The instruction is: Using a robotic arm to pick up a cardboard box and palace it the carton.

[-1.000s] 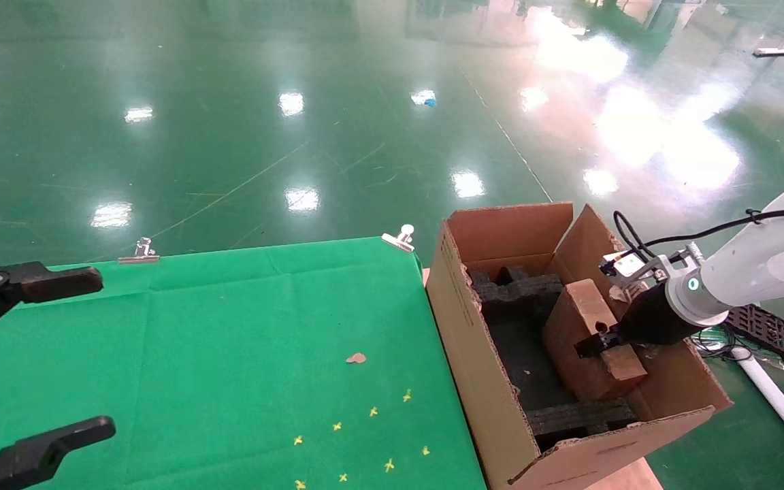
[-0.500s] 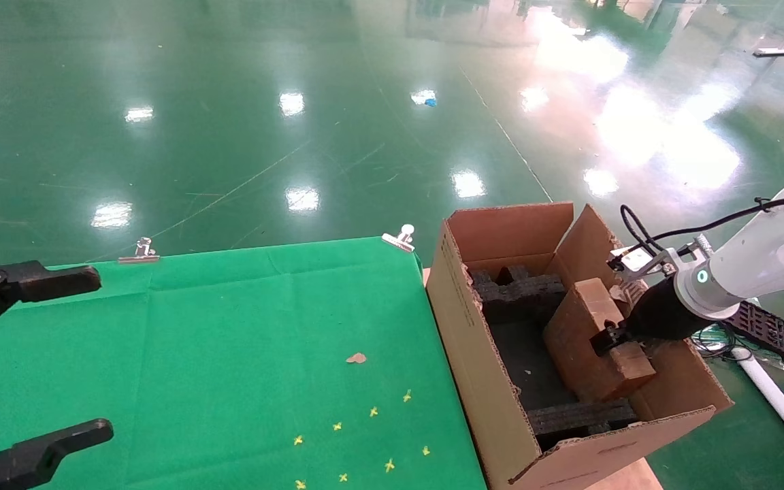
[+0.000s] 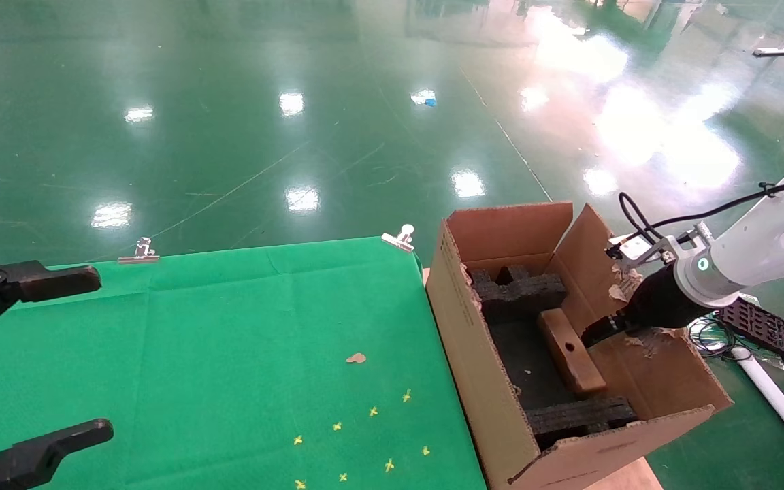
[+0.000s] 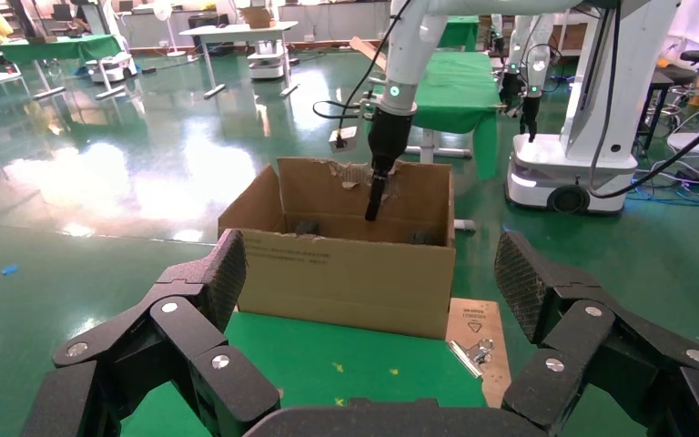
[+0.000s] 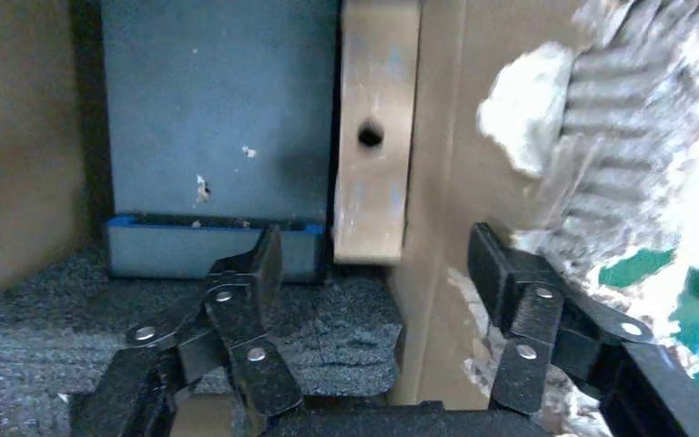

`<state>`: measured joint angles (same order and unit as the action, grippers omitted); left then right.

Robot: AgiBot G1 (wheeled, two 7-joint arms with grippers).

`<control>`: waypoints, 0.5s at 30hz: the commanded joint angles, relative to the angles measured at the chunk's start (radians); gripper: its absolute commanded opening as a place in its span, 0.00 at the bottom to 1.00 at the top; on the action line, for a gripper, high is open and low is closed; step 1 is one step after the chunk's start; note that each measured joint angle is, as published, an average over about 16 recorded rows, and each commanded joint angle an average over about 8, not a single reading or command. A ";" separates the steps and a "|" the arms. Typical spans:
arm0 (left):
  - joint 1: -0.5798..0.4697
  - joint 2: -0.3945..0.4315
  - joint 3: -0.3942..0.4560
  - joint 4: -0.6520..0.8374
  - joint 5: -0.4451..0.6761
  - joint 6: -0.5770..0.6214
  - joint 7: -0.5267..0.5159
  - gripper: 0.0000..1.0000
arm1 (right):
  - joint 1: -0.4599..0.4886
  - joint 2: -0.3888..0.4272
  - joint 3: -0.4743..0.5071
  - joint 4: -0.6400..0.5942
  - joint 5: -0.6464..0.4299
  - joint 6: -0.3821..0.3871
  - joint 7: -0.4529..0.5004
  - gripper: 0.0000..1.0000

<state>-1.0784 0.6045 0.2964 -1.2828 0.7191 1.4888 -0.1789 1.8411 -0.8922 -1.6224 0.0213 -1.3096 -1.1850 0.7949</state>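
Right gripper [image 3: 599,331] released, jaws spread, empty. Cardboard box [image 3: 569,350] lies just beneath its fingertips inside the carton [image 3: 480,354]. Left gripper [image 3: 58,354] parked, jaws wide.

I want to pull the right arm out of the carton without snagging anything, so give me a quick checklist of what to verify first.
1. Cardboard box released: ok. It lies on its narrow edge inside the carton, against the right wall, round hole facing up.
2. Right end effector open: ok. Its fingers stand apart with nothing between them.
3. Right end effector clear of the box: ok, it hangs above it in the right wrist view.
4. Clearance from the torn flap: not ok. The arm passes close to the ragged edge.
5. Box resting stably: cannot tell.
6. Left end effector out of the way: ok, open over the green table.
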 commanded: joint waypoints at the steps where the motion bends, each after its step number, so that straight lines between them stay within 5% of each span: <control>1: 0.000 0.000 0.000 0.000 0.000 0.000 0.000 1.00 | 0.006 0.000 0.001 0.000 0.002 -0.004 -0.002 1.00; 15: 0.000 0.000 0.001 0.000 -0.001 0.000 0.000 1.00 | 0.332 0.068 0.059 0.100 0.071 -0.056 -0.209 1.00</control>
<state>-1.0786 0.6042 0.2972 -1.2828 0.7185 1.4885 -0.1785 2.1540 -0.8239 -1.5649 0.1222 -1.2407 -1.2281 0.5928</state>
